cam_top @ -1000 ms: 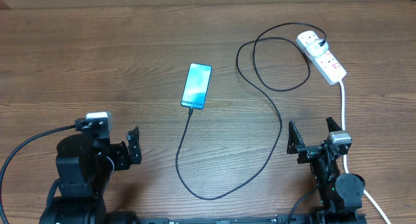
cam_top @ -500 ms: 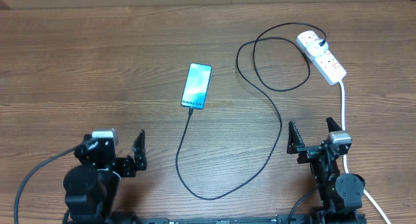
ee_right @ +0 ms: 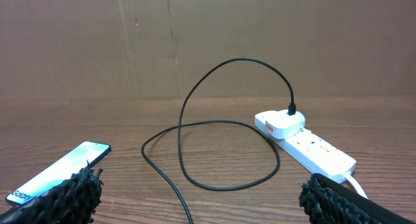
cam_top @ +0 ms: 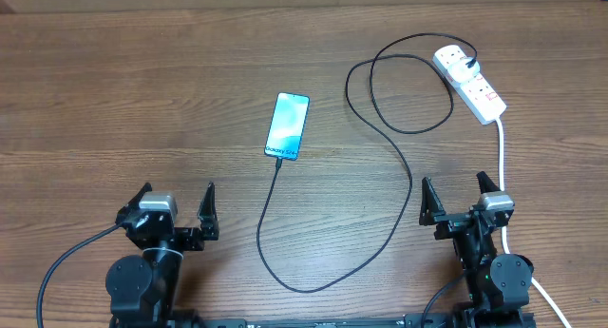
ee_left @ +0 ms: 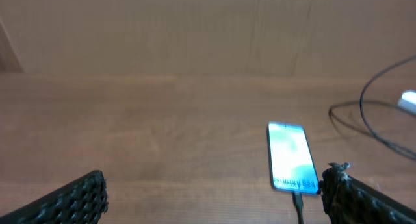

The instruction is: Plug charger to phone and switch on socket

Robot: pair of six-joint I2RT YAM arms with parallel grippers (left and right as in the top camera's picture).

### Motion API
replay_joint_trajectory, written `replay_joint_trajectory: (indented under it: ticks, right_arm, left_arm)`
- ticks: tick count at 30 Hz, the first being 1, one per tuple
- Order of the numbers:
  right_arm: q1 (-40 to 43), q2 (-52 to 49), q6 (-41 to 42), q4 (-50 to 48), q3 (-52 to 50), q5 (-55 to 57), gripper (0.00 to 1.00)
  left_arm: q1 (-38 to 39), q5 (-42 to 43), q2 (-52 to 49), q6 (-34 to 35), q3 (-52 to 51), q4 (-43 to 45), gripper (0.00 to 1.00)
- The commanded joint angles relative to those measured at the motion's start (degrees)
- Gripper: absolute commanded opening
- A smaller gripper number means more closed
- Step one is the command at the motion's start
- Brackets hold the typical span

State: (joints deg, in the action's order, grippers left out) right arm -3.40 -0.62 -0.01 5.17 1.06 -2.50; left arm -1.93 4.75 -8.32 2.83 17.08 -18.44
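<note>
The phone point(cam_top: 287, 126) lies flat mid-table, its light-blue screen lit; it also shows in both wrist views point(ee_left: 291, 156) point(ee_right: 55, 172). The charger's thin black cable point(cam_top: 409, 187) meets the phone's near end, looping towards the front edge and back to a plug in the socket point(cam_top: 472, 84) at the far right. In the right wrist view the white socket point(ee_right: 312, 148) carries a white plug head point(ee_right: 279, 123). My left gripper point(cam_top: 177, 197) point(ee_left: 211, 198) and right gripper point(cam_top: 454, 187) point(ee_right: 201, 198) stand open near the front edge, holding nothing.
The socket's thick white lead point(cam_top: 501, 157) runs down the right side past my right arm. A brown cardboard wall point(ee_right: 208, 42) closes the far side of the wooden table point(cam_top: 114, 100).
My left arm has turned, so both open fingers now point away from me. The right arm, phone and cable have not moved.
</note>
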Motion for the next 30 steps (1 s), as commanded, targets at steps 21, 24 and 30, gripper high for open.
replay_joint_trajectory:
  ticks: [21, 24, 30]
  right_arm:
    - [0.2, 0.5, -0.3, -0.3, -0.6, 0.7, 1.00]
    - [0.2, 0.5, -0.3, -0.3, -0.6, 0.7, 1.00]
    - [0.2, 0.5, -0.3, -0.3, -0.6, 0.7, 1.00]
  left_arm:
    - [-0.4, -8.3, 8.2, 7.2, -16.8, 14.2, 1.00]
    - [-0.4, -7.7, 8.2, 3.8, -16.8, 14.4, 1.00]
    - [-0.4, -6.2, 8.2, -2.5, -16.8, 14.0, 1.00]
